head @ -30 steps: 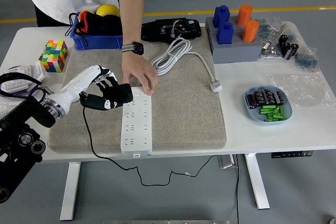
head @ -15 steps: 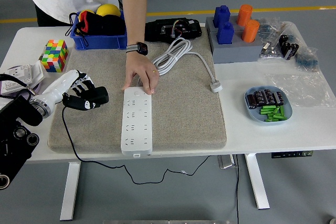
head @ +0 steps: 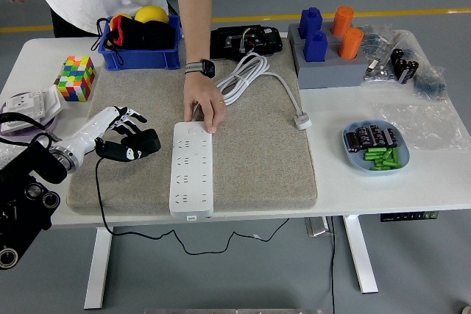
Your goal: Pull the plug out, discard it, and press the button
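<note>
A white power strip [head: 191, 170] lies lengthwise on the grey mat [head: 257, 159]. My left hand [head: 126, 137] is left of the strip, opening at a black plug [head: 140, 145] whose black cable [head: 110, 211] hangs over the table's front edge. The plug is out of the strip and being released on the mat. A person's hand [head: 204, 108] rests on the strip's far end, fingers on its top corner. My right hand is out of view.
A white cable with plug [head: 254, 79] lies on the mat's far side. A blue bin [head: 140, 55] with balls, a colour cube [head: 76, 77], blue and orange blocks [head: 327, 42] and a blue dish of parts [head: 375, 148] stand around the mat.
My left hand pulled the black plug away from the strip to the left, then shifted slightly right and lower. The person's hand stayed at the strip's far end.
</note>
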Robot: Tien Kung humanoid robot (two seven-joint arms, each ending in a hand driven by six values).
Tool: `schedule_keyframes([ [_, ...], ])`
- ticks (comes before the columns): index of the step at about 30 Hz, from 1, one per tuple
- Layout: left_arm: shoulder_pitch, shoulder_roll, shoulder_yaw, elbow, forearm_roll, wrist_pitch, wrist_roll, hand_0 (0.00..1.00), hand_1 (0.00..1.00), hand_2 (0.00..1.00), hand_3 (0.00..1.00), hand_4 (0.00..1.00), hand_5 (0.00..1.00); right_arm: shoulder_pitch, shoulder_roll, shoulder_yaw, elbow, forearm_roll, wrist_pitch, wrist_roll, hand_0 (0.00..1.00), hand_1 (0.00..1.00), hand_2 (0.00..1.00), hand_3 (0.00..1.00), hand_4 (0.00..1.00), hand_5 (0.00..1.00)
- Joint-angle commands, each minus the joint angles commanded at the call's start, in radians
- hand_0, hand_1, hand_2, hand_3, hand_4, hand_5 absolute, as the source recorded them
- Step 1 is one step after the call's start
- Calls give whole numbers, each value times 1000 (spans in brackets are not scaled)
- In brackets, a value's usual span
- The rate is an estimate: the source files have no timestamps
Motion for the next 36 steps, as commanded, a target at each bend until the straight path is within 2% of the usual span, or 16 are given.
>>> schedule_keyframes([
  [10, 3, 2, -9, -20, 9, 4, 3, 675, 692, 677, 797, 948, 2, 0, -1, 1, 0, 1, -1, 0, 691, 678, 662, 617, 713, 490],
  [16, -4, 10, -10, -103, -8, 21, -2, 681, 696, 683, 797, 964, 2, -1, -1, 1, 0, 0, -1, -1, 696, 678, 662, 616, 712, 490],
  [17, -9, 11, -5, -125, -20, 25, -1, 641, 659, 656, 798, 856, 2, 0, -1, 1, 0, 0, -2, -1, 695, 678, 662, 615, 712, 490],
  [22, -48, 14, 38, -162, -71, 21, 22, 641, 659, 656, 798, 856, 2, 0, 0, -2, 0, 2, -1, 0, 695, 678, 662, 615, 712, 490],
  [23, -59, 13, 50, -158, -75, 18, 30, 253, 368, 399, 783, 695, 2, 0, 0, -2, 0, 3, -1, 0, 692, 678, 662, 616, 712, 490],
  [28, -132, 11, 148, -109, -48, 21, 76, 253, 368, 399, 783, 695, 2, 0, -2, -5, 0, 6, -1, -1, 692, 678, 662, 616, 712, 490],
  [29, -146, 11, 171, -100, -44, 24, 83, 54, 72, 135, 691, 48, 2, 0, -3, -6, 0, 6, -1, -1, 691, 678, 662, 616, 712, 489],
  [31, -166, 10, 204, -87, -43, 26, 99, 54, 72, 135, 691, 48, 2, 1, -4, -8, 0, 7, -1, -1, 691, 678, 662, 616, 712, 489],
  [34, -198, 7, 254, -69, -39, 14, 149, 54, 72, 135, 691, 48, 2, 1, -5, -12, 0, 8, 0, -2, 691, 678, 662, 616, 712, 489],
  [35, -215, 3, 273, -61, -30, 3, 177, 21, 28, 126, 696, 2, 2, 1, -6, -13, 0, 8, -1, -3, 692, 678, 662, 616, 712, 489],
  [36, -225, 0, 285, -56, -25, -4, 195, 21, 28, 126, 696, 2, 2, 2, -6, -15, 0, 9, -1, -3, 692, 678, 662, 616, 712, 489],
])
